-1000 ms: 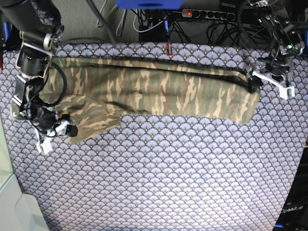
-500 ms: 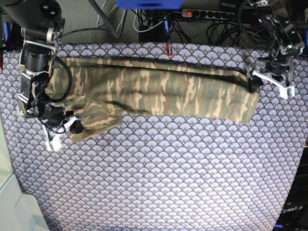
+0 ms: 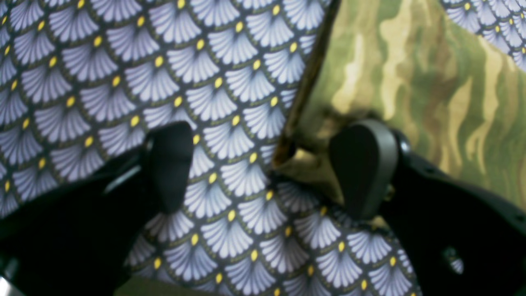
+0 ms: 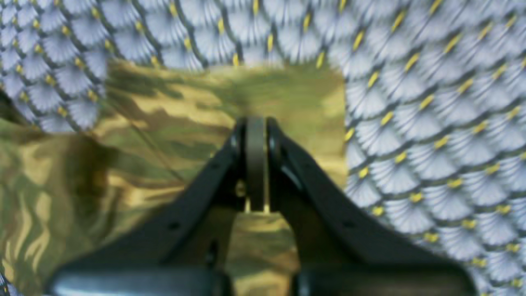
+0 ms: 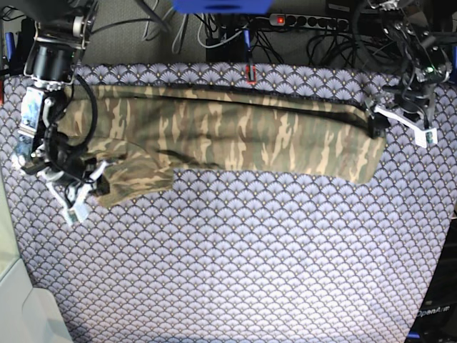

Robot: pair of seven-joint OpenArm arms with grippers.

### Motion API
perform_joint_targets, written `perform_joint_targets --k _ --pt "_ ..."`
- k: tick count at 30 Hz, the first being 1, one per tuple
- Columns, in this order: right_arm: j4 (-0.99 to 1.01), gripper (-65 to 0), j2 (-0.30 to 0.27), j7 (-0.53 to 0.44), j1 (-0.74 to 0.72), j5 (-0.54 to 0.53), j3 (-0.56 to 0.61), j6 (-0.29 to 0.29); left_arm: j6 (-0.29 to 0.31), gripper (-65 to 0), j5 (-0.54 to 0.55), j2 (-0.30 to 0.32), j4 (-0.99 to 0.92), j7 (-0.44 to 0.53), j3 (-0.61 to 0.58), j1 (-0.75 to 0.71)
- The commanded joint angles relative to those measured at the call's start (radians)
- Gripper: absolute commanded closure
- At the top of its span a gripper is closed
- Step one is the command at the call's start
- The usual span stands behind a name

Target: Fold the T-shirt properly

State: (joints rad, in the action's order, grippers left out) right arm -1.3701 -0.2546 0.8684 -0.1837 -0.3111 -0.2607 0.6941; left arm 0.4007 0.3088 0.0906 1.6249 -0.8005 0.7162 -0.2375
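The T-shirt (image 5: pixel 235 136) lies as a long folded band across the far part of the table (image 5: pixel 271 257), which is covered by a purple scallop-patterned cloth (image 5: pixel 285 236). The right gripper (image 4: pixel 255 164) sits at the band's sleeve end, its jaws pressed together; in the right wrist view camouflage fabric lies directly ahead of and beneath the tips, and whether any of it is pinched between them cannot be told. The left gripper (image 3: pixel 263 168) is at the opposite end of the band with its jaws spread wide: one finger (image 3: pixel 363 168) rests on the shirt's corner, the other finger (image 3: pixel 168 164) stands over bare cloth, and the shirt's dark hem runs away from between them.
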Motion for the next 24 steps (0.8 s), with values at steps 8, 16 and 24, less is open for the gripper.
perform_joint_targets --k 8,16,24 --pt "-0.16 0.0 -0.012 0.045 0.016 -0.012 -0.004 0.004 0.005 -53.7 0.011 0.013 0.011 0.019 0.006 0.005" --pt "0.041 -4.8 -0.016 0.047 -0.066 -0.009 -0.033 0.004 0.005 -53.7 0.011 0.013 0.018 0.019 0.003 0.0" --pt "0.278 -39.3 -0.051 0.045 -0.185 -0.009 -0.121 0.004 0.005 -53.7 0.011 0.013 0.021 0.019 0.007 -0.004"
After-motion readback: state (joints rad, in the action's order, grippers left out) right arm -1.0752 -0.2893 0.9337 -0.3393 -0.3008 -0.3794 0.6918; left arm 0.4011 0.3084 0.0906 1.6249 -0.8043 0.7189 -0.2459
